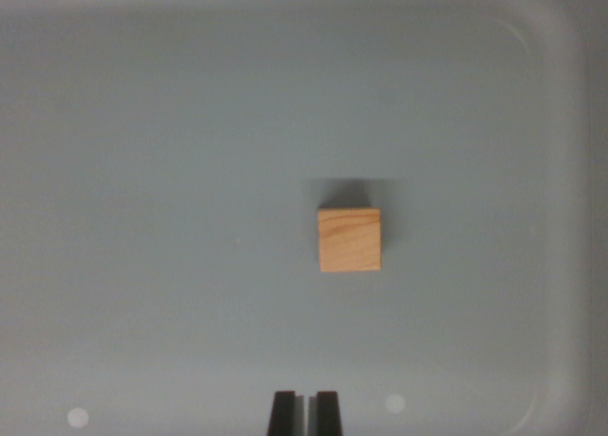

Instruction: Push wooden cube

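Grained wooden cube [349,239] – square-faced – on smooth tray [142,170].

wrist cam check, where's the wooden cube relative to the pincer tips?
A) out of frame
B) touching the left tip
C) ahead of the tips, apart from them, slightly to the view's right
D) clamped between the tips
C: the wooden cube sits on the grey tray well above the pincer in the picture, with bare surface between them.
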You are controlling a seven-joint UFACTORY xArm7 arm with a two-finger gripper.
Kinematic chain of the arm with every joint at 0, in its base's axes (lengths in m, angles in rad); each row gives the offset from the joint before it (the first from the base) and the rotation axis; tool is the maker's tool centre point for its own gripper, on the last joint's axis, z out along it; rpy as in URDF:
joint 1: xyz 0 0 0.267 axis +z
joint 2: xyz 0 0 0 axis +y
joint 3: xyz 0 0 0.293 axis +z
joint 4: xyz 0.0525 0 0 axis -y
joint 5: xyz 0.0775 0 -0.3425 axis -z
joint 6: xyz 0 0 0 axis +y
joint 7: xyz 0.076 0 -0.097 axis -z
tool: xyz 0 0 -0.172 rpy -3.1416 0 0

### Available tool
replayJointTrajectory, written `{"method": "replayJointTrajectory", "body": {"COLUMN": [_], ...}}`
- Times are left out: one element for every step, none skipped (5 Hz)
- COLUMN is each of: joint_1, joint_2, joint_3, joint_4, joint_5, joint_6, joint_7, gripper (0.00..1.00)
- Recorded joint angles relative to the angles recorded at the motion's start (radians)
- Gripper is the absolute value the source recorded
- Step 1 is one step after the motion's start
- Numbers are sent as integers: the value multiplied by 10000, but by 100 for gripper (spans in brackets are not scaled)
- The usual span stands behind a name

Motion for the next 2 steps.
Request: {"method": "replayJointTrajectory", "body": {"joint_1": [-17,-17], "joint_2": [64,64], "joint_3": [-25,-25], "joint_4": [-282,-282], "joint_5": [-18,-18], "joint_6": [-341,-341], "joint_7": [-31,-31], "gripper": [0,0]}}
